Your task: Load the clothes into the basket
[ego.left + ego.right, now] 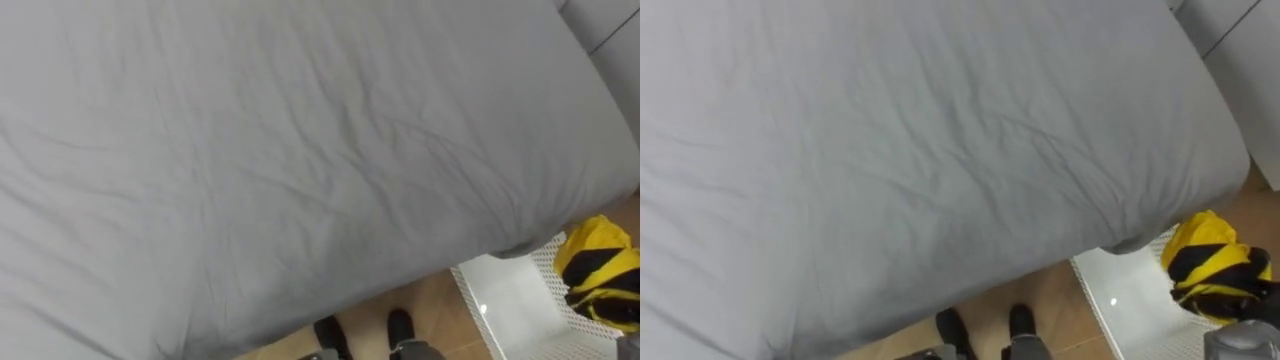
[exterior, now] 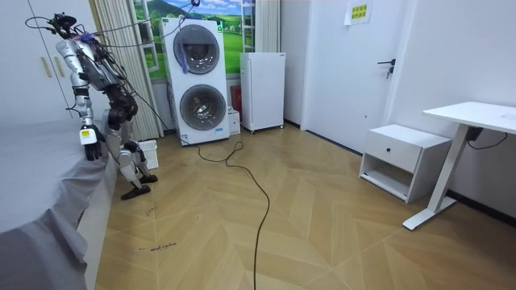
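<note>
Yellow-and-black striped garment (image 1: 1205,262) is held over the white basket (image 1: 1120,295), lower right of frame.
Basket's just past the grey bed (image 1: 920,150) corner. Right hand (image 1: 1240,342) is holding the garment and left hand (image 2: 90,138) hangs at the bed edge; can't tell how closed the right one is, the left one's open.

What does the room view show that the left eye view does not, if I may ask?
Beyond the left eye view, the room view takes in the stacked washing machines, a white fridge, a bedside cabinet, a desk and the robot standing at the bed's edge. The left eye view, in turn, makes out the yellow-and-black garment held over the white basket. Both share the grey bed, the basket and the wooden floor.
</note>
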Available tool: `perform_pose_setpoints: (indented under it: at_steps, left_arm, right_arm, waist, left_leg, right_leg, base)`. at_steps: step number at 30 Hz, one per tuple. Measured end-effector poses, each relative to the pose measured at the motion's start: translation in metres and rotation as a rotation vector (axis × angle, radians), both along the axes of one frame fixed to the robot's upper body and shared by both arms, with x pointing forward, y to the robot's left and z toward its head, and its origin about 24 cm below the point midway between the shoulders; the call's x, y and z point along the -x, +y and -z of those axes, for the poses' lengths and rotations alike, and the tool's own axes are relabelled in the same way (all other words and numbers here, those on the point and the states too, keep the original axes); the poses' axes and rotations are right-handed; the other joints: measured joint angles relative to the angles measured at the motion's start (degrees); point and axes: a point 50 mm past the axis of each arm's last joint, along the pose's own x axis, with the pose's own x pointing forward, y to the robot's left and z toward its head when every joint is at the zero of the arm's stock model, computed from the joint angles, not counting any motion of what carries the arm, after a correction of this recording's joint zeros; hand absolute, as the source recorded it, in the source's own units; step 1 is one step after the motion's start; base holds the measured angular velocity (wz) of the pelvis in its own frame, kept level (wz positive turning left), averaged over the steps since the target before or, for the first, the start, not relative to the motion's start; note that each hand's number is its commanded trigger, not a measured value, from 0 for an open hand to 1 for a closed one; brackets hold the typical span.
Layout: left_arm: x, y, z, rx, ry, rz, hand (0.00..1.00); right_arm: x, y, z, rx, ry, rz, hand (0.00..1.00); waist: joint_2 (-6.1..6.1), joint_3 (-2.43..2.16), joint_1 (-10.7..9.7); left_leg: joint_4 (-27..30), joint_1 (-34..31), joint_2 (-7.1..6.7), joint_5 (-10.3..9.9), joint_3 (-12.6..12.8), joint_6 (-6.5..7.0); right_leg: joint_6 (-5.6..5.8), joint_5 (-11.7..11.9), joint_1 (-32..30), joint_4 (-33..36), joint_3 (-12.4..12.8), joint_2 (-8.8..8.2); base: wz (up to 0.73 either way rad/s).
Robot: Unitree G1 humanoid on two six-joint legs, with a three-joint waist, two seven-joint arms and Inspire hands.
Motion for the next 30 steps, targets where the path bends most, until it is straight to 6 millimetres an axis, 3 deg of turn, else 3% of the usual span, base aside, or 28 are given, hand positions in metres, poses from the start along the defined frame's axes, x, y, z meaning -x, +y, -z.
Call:
perform_pose_setpoints:
  at_steps: [8,14,17,23,27,30]
  left_arm:
    - [-0.002,0.002,-0.001,0.002,-0.009,0.009,0.0]
    - [0.009,0.011,-0.001,-0.004,0.005,-0.008,0.0]
    - [0.02,0.015,-0.001,-0.003,0.019,-0.05,0.0]
    - [0.05,0.025,0.0,-0.013,0.053,-0.139,0.0]
    - [0.061,0.029,-0.001,-0.047,0.07,-0.133,0.0]
    - [0.062,0.03,-0.002,-0.068,0.074,-0.101,0.0]
  right_arm:
    - [-0.003,0.0,-0.001,-0.009,-0.019,0.015,0.0]
    - [0.016,-0.001,0.008,-0.044,0.018,0.049,0.0]
    - [0.034,-0.003,0.015,-0.075,0.034,0.1,0.0]
    - [0.062,-0.004,0.023,-0.072,0.058,0.131,0.0]
    - [0.085,0.014,0.042,-0.137,0.11,0.128,0.0]
    - [0.093,0.03,0.053,-0.214,0.128,0.108,0.0]
  waist:
    - [-0.46,0.23,0.14]
    - [-2.54,0.45,-0.12]
    - [-3.91,0.2,-0.1]
    - [-6.38,-1.25,-0.19]
    - [-8.01,-1.56,-0.26]
    - [-8.06,-1.4,-0.16]
  left_leg:
    - [-0.2,0.55,-0.12,0.03,-0.89,-0.05]
    - [-1.24,5.45,-0.11,0.04,-1.43,-0.15]
    - [-2.19,8.57,-0.15,-0.01,-1.93,-0.37]
    - [-4.35,17.05,-0.16,-0.81,-2.5,-1.67]
    - [-5.11,21.81,-0.22,-1.41,-4.84,-2.47]
    - [-5.19,23.58,-0.33,-1.44,-5.99,-2.54]
  right_leg:
    - [-0.01,0.02,1.3,-0.53,-0.83,-0.03]
    - [-0.06,0.03,7.72,-4.41,-1.74,0.22]
    - [0.05,0.43,11.66,-6.59,-1.84,0.6]
    - [0.11,1.28,21.72,-12.17,-2.36,1.45]
    - [-0.09,1.19,28.02,-14.58,-4.58,1.56]
    - [-0.21,1.21,30.52,-15.13,-5.6,1.81]
  base:
    - [0.07]
    - [0.05]
    - [0.08]
    - [0.03]
    - [0.24]
    - [0.23]
